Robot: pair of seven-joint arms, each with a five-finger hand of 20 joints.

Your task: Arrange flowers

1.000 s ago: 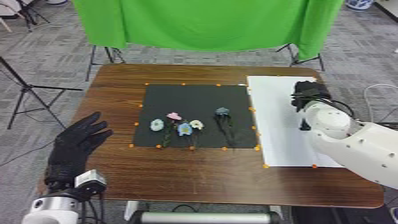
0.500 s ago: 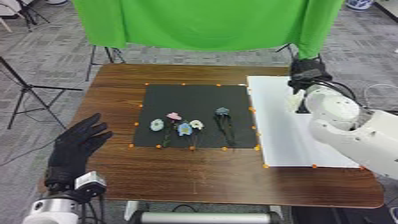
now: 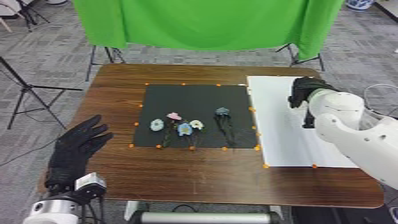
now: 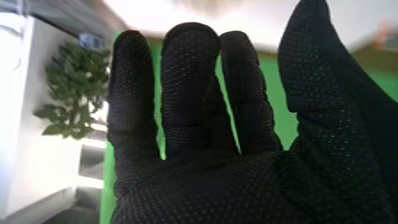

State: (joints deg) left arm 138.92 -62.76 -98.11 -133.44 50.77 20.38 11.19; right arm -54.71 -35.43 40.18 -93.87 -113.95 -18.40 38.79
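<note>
Head view: L hand (image 3: 78, 142) & R hand (image 3: 306, 91) were not wide. Low sweep over wht board kept clear of flowers (image 3: 185, 130).

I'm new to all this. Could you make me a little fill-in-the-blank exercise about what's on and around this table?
The flowers lie on a dark ____. The fingers of the right hand are ____, not curled. The left hand is on the robot's ____ side of the table. The cloth hanging beyond the table is ____.

Missing words: mat; straight; left; green.
</note>
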